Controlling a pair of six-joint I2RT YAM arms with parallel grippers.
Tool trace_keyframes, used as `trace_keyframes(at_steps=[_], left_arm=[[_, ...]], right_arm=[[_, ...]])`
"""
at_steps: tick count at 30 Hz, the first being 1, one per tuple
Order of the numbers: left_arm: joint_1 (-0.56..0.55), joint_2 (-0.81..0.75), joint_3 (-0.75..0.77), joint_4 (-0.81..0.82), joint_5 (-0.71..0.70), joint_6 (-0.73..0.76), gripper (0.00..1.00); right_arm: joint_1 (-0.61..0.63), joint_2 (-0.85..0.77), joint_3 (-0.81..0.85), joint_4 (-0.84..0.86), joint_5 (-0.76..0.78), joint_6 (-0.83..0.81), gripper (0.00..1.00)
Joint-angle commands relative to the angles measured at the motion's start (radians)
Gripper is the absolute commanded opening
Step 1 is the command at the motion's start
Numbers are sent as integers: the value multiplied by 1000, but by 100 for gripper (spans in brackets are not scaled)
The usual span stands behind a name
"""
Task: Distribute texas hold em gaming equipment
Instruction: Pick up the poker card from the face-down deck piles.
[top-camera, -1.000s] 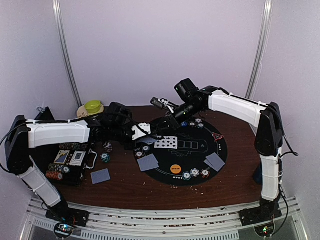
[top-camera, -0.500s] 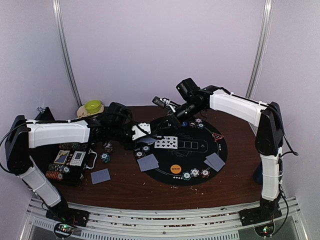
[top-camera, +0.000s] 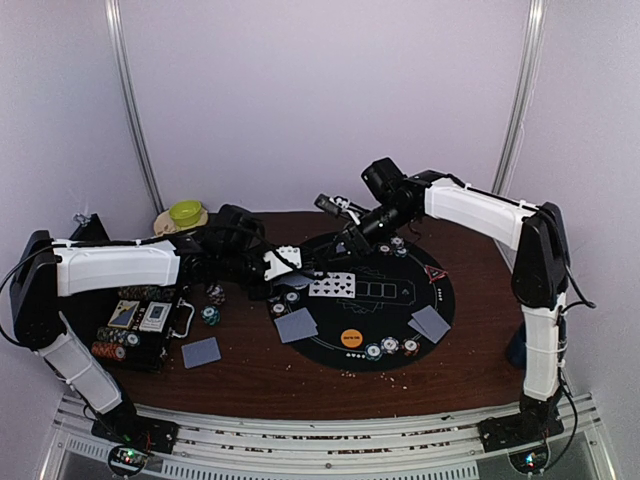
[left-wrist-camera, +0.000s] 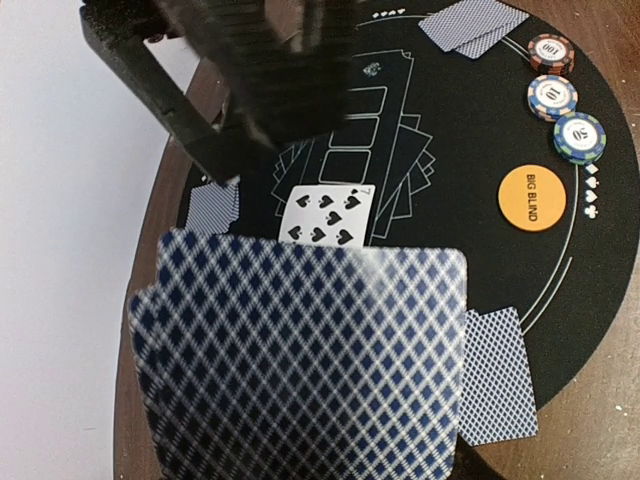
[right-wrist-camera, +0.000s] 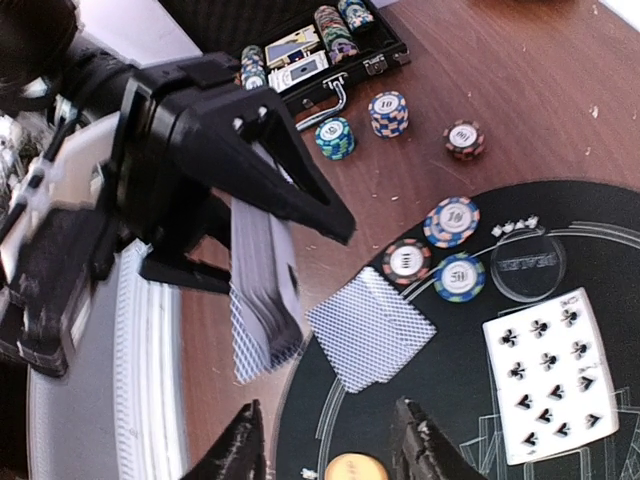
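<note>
Black round mat on a brown wooden table; left gripper is clamped on a fanned deck of blue-backed cards, held on edge above the mat's left rim. The right gripper hangs over the mat just beside the deck, fingers apart, nothing between them. Two face-up cards with black pips lie flat in the printed row of boxes at mid-mat. Three face-down pairs are on the mat, one on the left side, one on the right side and one on the far side. A single face-down card lies off the mat on bare wood. The orange BIG BLIND button lies flat on the near part of the mat, with three striped chips in a row beside it. Three more chips sit touching, just beside the left pair. Loose chip stacks stand on the wood between the mat and the black chip case.
</note>
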Motion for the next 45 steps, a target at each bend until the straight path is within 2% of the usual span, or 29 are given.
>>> trace_keyframes(at_steps=[1,8,16,19,30,37,45], left_arm=[[1,8,9,26,10,3,55],[1,9,7,26,11,2,55],[0,8,7,26,13,4,55],[1,9,7,26,15,4,55],[1,8,7,25,17,4,55],[1,9,6,26,15,4,55],[0,12,6,26,12,4,55]], right_arm=[[40,-6,8,2,-19,-1,55],[74,34,23,61,-24,75,64],[87,70,3,215,-9,246,65],[87,79,0,229,3,265,61],[66,78,-2,163,80,203,36],[55,47,-20,128,81,156,35],[56,39,32,20,10,71,38]])
